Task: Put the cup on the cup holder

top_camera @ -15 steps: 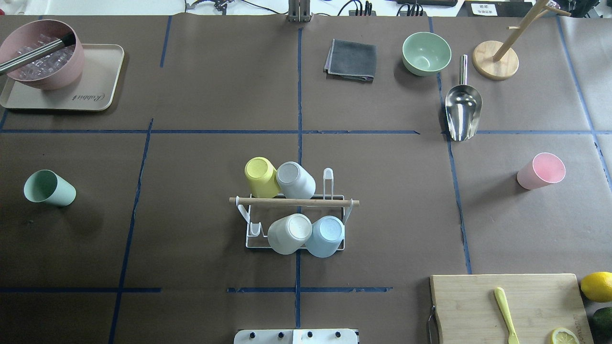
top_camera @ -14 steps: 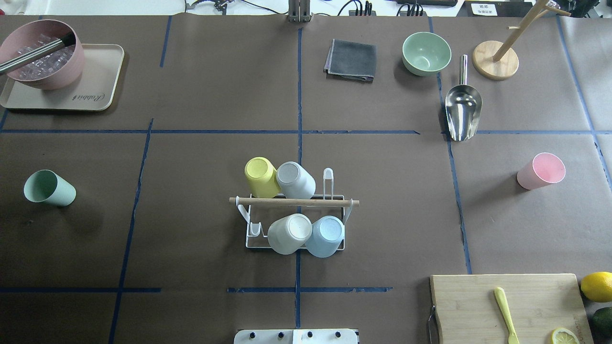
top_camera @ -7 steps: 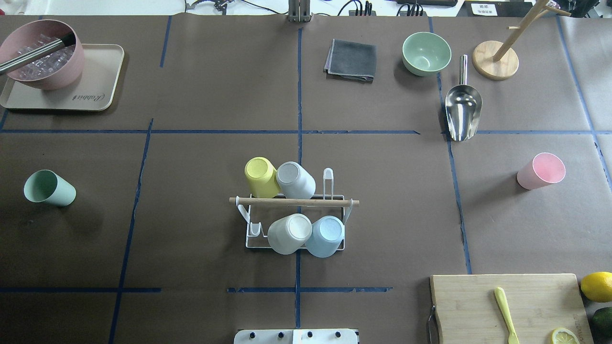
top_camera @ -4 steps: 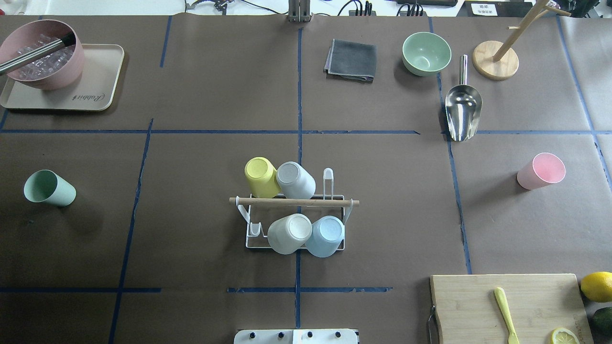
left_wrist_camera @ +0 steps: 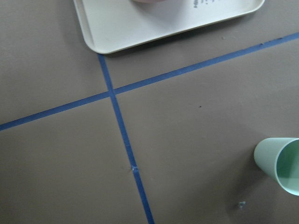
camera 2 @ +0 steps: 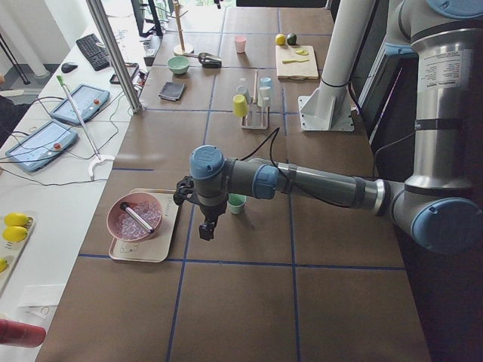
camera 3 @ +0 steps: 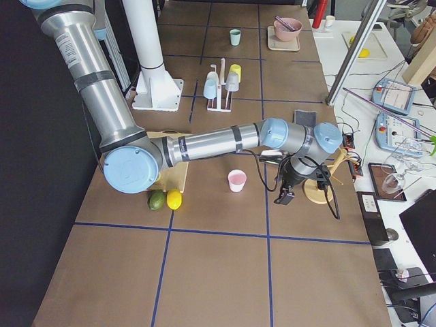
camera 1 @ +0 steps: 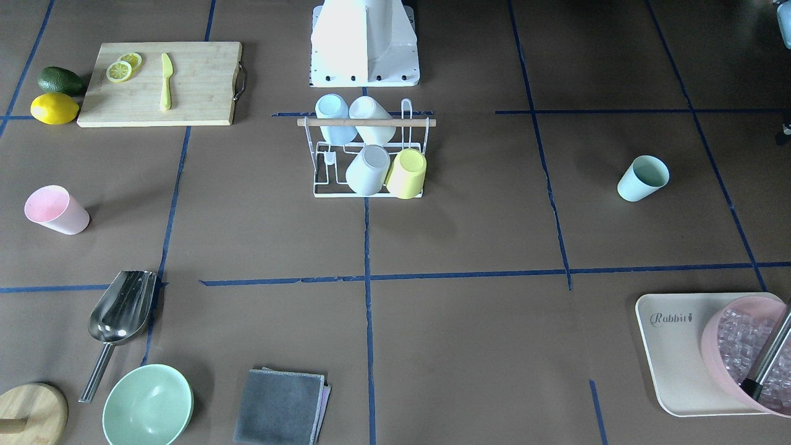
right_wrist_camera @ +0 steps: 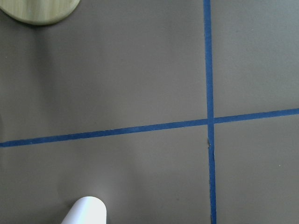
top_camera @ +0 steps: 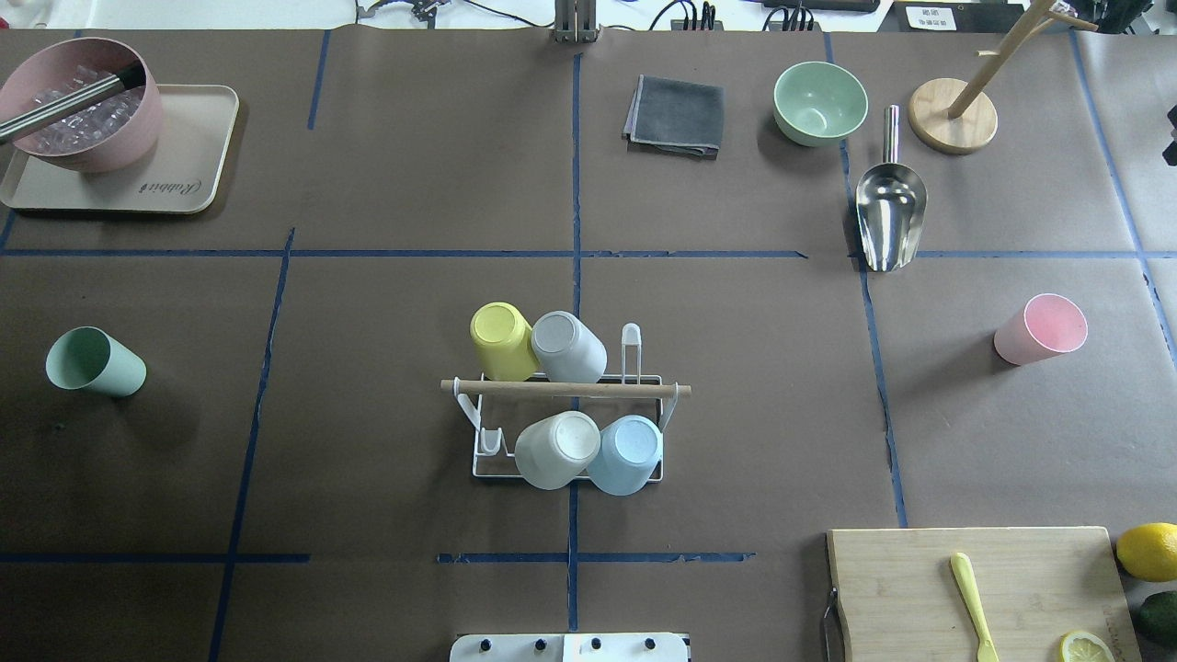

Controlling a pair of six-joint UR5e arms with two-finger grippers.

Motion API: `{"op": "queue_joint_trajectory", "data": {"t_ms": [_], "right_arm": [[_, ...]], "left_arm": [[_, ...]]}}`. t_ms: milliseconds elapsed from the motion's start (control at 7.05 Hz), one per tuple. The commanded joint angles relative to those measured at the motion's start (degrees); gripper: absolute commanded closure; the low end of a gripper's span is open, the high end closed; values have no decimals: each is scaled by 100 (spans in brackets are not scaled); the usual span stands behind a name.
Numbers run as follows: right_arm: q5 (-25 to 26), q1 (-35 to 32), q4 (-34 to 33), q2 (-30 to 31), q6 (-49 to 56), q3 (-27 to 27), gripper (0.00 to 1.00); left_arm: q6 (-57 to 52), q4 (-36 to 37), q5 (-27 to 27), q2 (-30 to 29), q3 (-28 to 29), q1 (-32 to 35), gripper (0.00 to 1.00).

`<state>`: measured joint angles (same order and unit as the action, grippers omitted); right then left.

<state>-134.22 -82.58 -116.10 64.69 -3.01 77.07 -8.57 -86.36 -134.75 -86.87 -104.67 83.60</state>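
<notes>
The cup holder (top_camera: 565, 389) stands in the middle of the table with four cups upside down on its prongs: yellow (top_camera: 501, 338) and grey (top_camera: 567, 346) in the far row, cream (top_camera: 556, 449) and blue (top_camera: 627, 452) in the near row. You have two bare prongs left, one at the far right (top_camera: 631, 345) and one at the near left (top_camera: 488, 441).

Two cups are not yet placed, both upright on the table and well apart from the holder. The green cup (top_camera: 95, 362) is on the robot's left and the pink cup (top_camera: 1041, 328) is on its right.

Over the last two seconds nothing on the table has shifted. The only change in the overhead view is a dark sliver (top_camera: 1171, 147) that has come in at the right edge, level with the wooden stand (top_camera: 953, 115). It is probably part of the right arm. I judge that the reach has only begun and no cup is lifted.

The left gripper (camera 2: 205, 230) hangs high above the table, out to the left beyond the green cup. The right gripper (camera 3: 281, 197) hangs high above the table, out to the right beyond the pink cup and the wooden stand. For both, you cannot tell from these side views whether the fingers are apart or together; neither touches a cup.
</notes>
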Motion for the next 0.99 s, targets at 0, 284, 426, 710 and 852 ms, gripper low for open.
{"op": "queue_joint_trajectory", "data": {"t_ms": [0,284,426,710,852], "right_arm": [[-384,328,-44,-412,-417,-594,0],[-648,645,-253,-641,-700,-780,0],[-675,760,-298,-920,-762,-1190,0],[-772,962,-316,-976,-745,-1466,0],[-755,1285,-473,-959,-640,-1527,0]], "left_arm": [[-13,1147,-33,-354,-376,-107,0],[-13,2557,-33,-1162,-502,-317,0],[22,3084,10,-1714,-371,-736,0],[31,3265,2,-2595,809,-1521,0],[31,3439,11,-2903,1173,-1636,0]]}}
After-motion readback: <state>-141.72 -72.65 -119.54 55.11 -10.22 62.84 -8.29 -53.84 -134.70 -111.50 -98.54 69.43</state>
